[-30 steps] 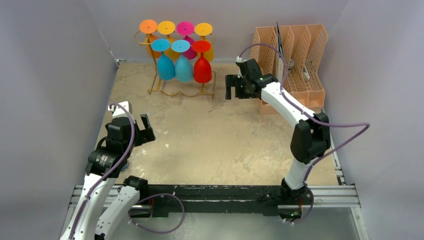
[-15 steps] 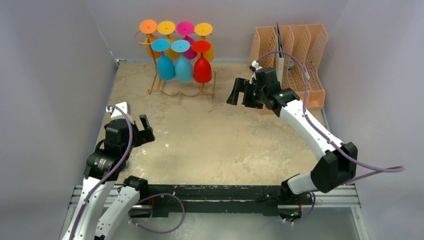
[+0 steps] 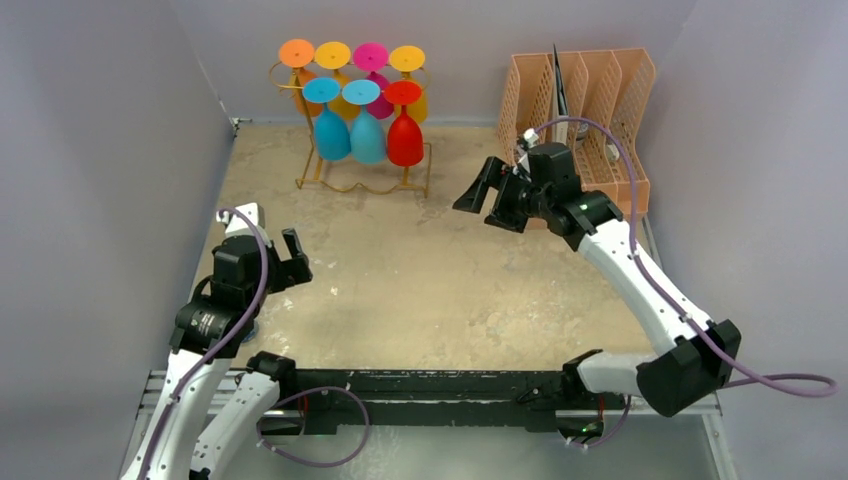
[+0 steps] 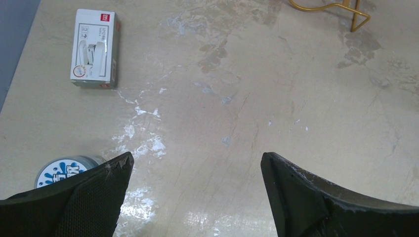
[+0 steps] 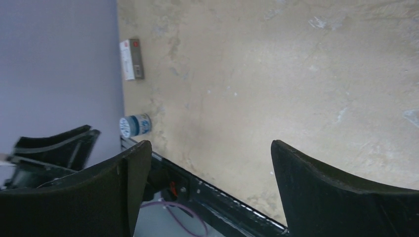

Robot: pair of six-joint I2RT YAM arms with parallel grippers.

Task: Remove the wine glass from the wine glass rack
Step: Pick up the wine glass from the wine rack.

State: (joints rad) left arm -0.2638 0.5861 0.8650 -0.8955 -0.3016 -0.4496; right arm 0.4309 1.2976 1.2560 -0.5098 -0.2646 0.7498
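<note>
From above: coloured plastic wine glasses (image 3: pixel 404 140) hang bowl-down on the tall gold wire rack (image 3: pixel 320 170) at the back of the beige table (image 3: pixel 420 280), just left of centre; the right gripper (image 3: pixel 476 208) hovers to its right. Left wrist: left gripper (image 4: pixel 196 190) wide open, empty. Right wrist: jaws spread, nothing between.

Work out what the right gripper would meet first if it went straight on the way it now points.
Most likely the bare beige mottled tabletop: the right gripper angles down at it, and its wrist view shows nothing in between.
</note>
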